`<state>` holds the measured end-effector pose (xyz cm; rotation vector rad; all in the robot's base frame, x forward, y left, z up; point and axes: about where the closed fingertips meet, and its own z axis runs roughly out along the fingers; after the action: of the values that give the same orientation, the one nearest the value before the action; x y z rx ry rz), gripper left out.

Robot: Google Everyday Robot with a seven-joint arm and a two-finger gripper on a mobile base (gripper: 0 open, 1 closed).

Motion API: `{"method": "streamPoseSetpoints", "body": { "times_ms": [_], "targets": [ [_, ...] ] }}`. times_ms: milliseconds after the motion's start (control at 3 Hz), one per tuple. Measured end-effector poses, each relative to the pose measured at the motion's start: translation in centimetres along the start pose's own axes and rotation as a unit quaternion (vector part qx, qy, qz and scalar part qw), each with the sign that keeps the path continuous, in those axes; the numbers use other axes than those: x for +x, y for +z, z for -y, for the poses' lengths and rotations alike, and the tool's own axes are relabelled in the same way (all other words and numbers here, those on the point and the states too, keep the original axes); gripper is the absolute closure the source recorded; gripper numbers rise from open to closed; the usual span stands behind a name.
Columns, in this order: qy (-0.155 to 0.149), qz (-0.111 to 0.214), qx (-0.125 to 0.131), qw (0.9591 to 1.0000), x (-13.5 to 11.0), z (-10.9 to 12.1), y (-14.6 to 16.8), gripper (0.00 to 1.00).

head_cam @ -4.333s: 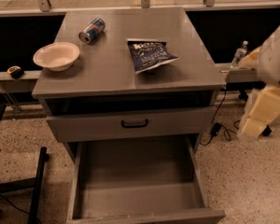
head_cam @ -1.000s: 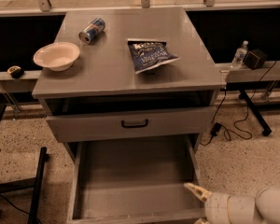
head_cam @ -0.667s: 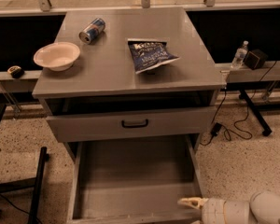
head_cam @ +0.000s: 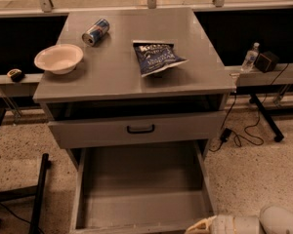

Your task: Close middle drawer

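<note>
The middle drawer (head_cam: 141,189) is pulled far out at the bottom of the camera view. It is a wide, deep grey box with nothing in it. Its front panel lies along the bottom edge of the view, and its handle is out of sight. My gripper (head_cam: 199,226) is at the bottom right, low by the drawer's front right corner, with its pale tip pointing left. The white arm (head_cam: 254,224) runs off to the right behind it. Whether the gripper touches the drawer front cannot be told.
The drawer above (head_cam: 136,129), with a black bar handle (head_cam: 140,128), stands slightly out. On the cabinet top (head_cam: 112,72) lie a white bowl (head_cam: 58,58), a can (head_cam: 95,31) and a blue chip bag (head_cam: 157,57). A black stand (head_cam: 39,194) is on the left and cables (head_cam: 244,130) on the right.
My gripper has sunk lower in the view along the drawer's front right corner, so less of it shows. The drawer has not visibly moved.
</note>
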<state>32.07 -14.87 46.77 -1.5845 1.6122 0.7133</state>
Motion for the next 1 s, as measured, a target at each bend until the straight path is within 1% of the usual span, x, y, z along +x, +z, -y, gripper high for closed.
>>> {"method": "streamPoseSetpoints", "body": {
  "times_ms": [333,667,1000],
  "targets": [
    [-0.015,0.011,-0.016,0.9997,0.6,-1.1,0.3,1.00],
    [-0.015,0.011,-0.016,0.9997,0.6,-1.1,0.3,1.00],
    [-0.004,0.014,-0.003,0.9999,1.4,-0.7,1.4,1.00]
  ]
}}
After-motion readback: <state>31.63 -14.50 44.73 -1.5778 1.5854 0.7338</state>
